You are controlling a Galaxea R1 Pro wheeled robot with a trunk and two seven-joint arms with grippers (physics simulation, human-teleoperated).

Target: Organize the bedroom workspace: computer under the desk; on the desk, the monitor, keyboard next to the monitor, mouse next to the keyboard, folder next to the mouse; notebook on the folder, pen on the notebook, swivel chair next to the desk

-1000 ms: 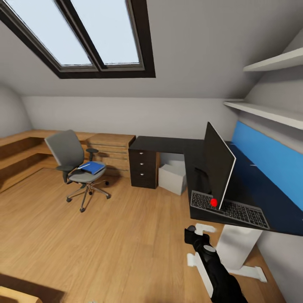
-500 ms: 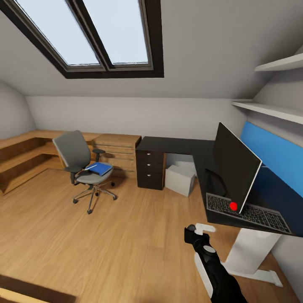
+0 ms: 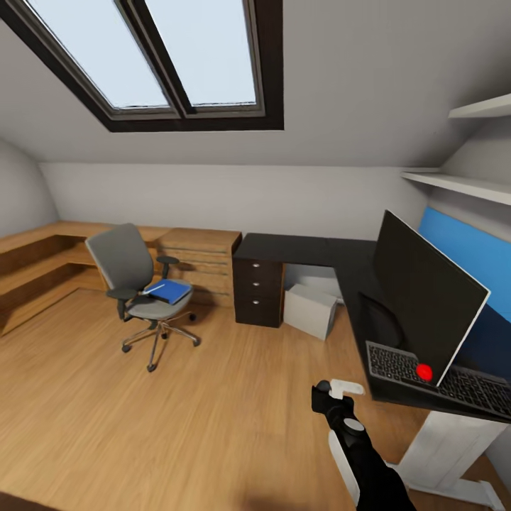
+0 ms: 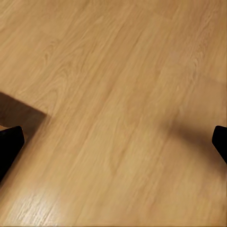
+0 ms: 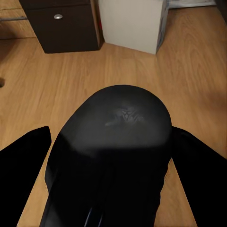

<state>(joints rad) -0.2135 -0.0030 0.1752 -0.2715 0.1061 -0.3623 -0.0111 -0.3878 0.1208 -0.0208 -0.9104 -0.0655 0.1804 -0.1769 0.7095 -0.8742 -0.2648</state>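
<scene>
Two grippers differ: the right gripper [image 5: 111,142] is clamped on the black mouse [image 5: 116,142] above the wood floor [image 3: 177,426], while the left gripper [image 4: 113,142] hangs with jaws apart. Monitor [image 3: 426,301] and keyboard [image 3: 443,376] sit at the desk [image 3: 298,248] front edge, the computer [image 3: 310,311] beneath; the folder [image 3: 169,291] lies on the swivel chair [image 3: 138,284] seat.

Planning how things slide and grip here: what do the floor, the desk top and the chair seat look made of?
Floor: light wood planks, visible grain, satin sheen. Desk: glossy black top, probably laminate; it reflects the blue panel. Swivel chair: matte grey upholstery, likely fabric.
</scene>
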